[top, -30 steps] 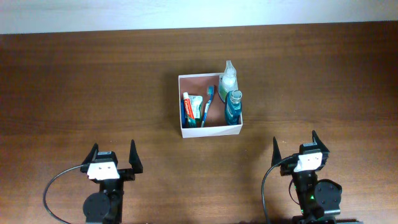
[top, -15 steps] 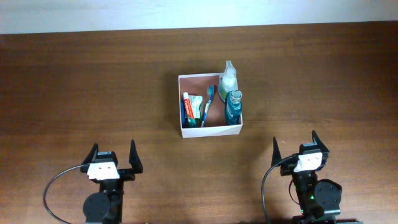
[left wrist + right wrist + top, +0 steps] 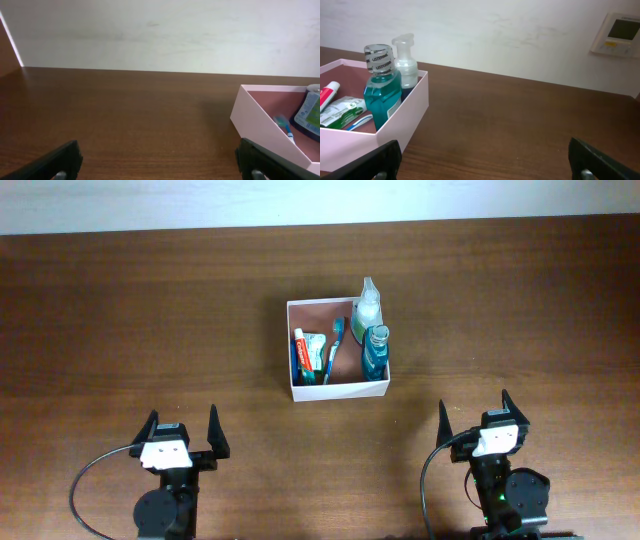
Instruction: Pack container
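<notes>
Overhead, nothing has shifted: the square white-walled container sits in the middle of the brown wooden surface, holding a blue mouthwash bottle, clear pump bottle, toothpaste tube and toothbrush. Your left tool and right tool sit well back, fingers apart, empty. Left wrist: the container's corner, ahead right. Right wrist: both bottles upright inside. Packing looks done.

We saw soft, even, fairly bright light, seemingly from overhead. The table carried a mild sheen without hard glare, and the container threw only a faint, diffuse shadow. Our overhead view was sharp; both wrist views looked slightly soft, their bottom corners dark and out of focus.
</notes>
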